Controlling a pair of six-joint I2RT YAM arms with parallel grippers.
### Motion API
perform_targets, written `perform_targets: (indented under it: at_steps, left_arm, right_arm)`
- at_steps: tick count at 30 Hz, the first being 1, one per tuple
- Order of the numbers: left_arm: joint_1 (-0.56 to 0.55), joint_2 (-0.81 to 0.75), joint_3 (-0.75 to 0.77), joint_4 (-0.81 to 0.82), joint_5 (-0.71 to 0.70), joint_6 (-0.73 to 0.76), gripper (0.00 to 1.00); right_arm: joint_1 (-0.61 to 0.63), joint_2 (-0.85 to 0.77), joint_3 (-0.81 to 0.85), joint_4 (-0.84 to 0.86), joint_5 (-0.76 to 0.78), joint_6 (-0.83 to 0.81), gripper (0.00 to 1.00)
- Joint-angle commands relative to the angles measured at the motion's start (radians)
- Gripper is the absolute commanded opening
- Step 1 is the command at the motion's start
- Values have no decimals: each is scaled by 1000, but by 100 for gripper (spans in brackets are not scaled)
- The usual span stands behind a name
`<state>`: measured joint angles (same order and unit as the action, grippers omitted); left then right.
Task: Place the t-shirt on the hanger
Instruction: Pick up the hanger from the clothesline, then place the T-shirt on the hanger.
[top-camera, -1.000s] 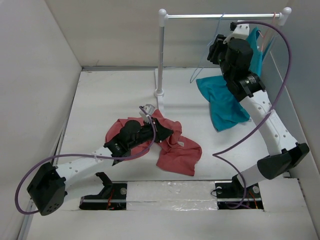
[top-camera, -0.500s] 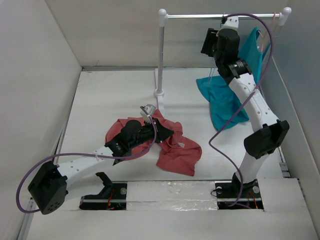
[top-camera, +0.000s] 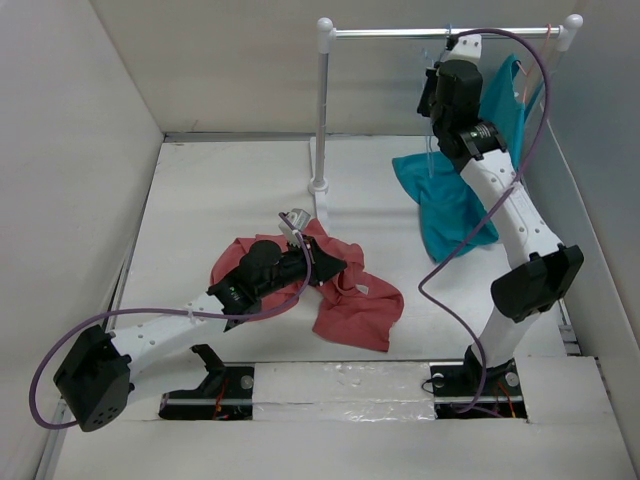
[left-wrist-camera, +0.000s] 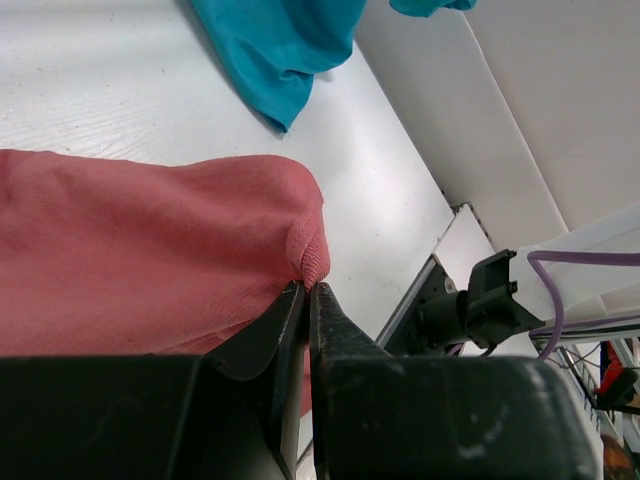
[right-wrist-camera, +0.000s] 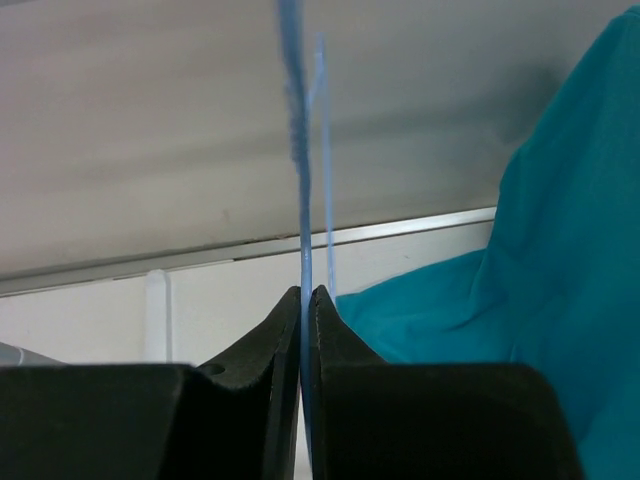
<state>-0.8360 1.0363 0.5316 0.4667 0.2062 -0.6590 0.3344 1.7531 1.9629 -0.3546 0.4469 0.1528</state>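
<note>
A red t-shirt (top-camera: 350, 305) lies crumpled on the white table. My left gripper (top-camera: 335, 265) is shut on a fold of it, and the left wrist view shows the red cloth (left-wrist-camera: 150, 230) pinched between the left gripper's (left-wrist-camera: 308, 287) jaws. My right gripper (top-camera: 434, 88) is raised just below the rack's rail. It is shut on the thin light-blue wire hanger (right-wrist-camera: 303, 150), whose wire runs straight up from the right gripper's (right-wrist-camera: 307, 290) jaws. The hanger's top (top-camera: 448, 36) reaches the rail. A teal shirt (top-camera: 450, 205) hangs beside the right arm.
A white rack stands at the back, with a post (top-camera: 322, 110) and a rail (top-camera: 400, 32). The teal shirt (right-wrist-camera: 560, 250) drapes down onto the table (top-camera: 220, 190) at the right. White walls close in the left, back and right sides.
My right arm has straightened and moved its gripper sideways and slightly down. My left arm and the red t-shirt have not moved.
</note>
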Motion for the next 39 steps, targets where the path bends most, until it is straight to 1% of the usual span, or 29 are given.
perform_targets:
  at_steps: [1, 3, 4, 6, 10, 15, 19, 24, 26, 27, 28, 29, 30, 31, 32, 33, 34, 35, 36, 37, 39]
  left_arm:
    - [2, -27, 15, 38, 4, 6, 0]
    - [2, -33, 19, 26, -8, 10, 0]
    - [2, -35, 24, 17, -14, 18, 0]
    - [2, -41, 36, -2, -30, 27, 0]
    - [2, -48, 47, -8, -47, 33, 0]
    - [2, -59, 65, -33, -67, 42, 0]
    - [2, -67, 93, -51, -102, 56, 0]
    - [2, -56, 140, -66, -152, 85, 0]
    - [2, -51, 149, -65, -183, 94, 0]
    - [2, -48, 156, -57, -195, 96, 0]
    - [2, -47, 157, -48, -195, 102, 0]
    - [12, -32, 159, -37, -244, 104, 0]
    - [27, -22, 169, -22, -241, 102, 0]
    - [44, -10, 176, -14, -231, 101, 0]
    - [55, 17, 180, -8, -220, 99, 0]
    - [55, 28, 198, -7, -231, 101, 0]
    - [55, 39, 211, -10, -244, 107, 0]
    - [55, 57, 221, -16, -263, 117, 0]
    - [64, 65, 246, -25, -272, 125, 0]
    - [64, 73, 261, -33, -281, 131, 0]
    - [89, 97, 297, -39, -280, 137, 0]
  right_arm:
    - [-1, -67, -5, 55, 29, -35, 0]
    - [-12, -86, -21, 65, 16, -45, 0]
    - [-12, -114, -36, 101, -16, -67, 0]
    - [-35, -142, -67, 120, -78, -75, 0]
    - [-44, -207, -127, 155, -128, -87, 0]
    - [-64, -267, -180, 144, -166, -85, 0]
    - [-75, -316, -265, 160, -217, -73, 0]
    - [-66, -418, -446, 216, -296, -56, 0]
    - [-52, -484, -485, 220, -350, -38, 0]
    - [-52, -510, -534, 221, -373, -30, 0]
    - [-37, -567, -561, 221, -436, -13, 0]
    - [-12, -601, -594, 221, -480, -1, 0]
    - [3, -637, -631, 227, -506, 11, 0]
    - [21, -674, -723, 241, -551, 30, 0]
    - [43, -763, -767, 240, -553, 43, 0]
    - [86, -809, -817, 233, -547, 60, 0]
    - [110, -864, -928, 246, -545, 68, 0]
    - [132, -976, -979, 234, -539, 91, 0]
    - [149, -1035, -1022, 212, -540, 103, 0]
    - [178, -1082, -1082, 153, -583, 116, 0]
    - [204, -1208, -1111, 70, -600, 132, 0]
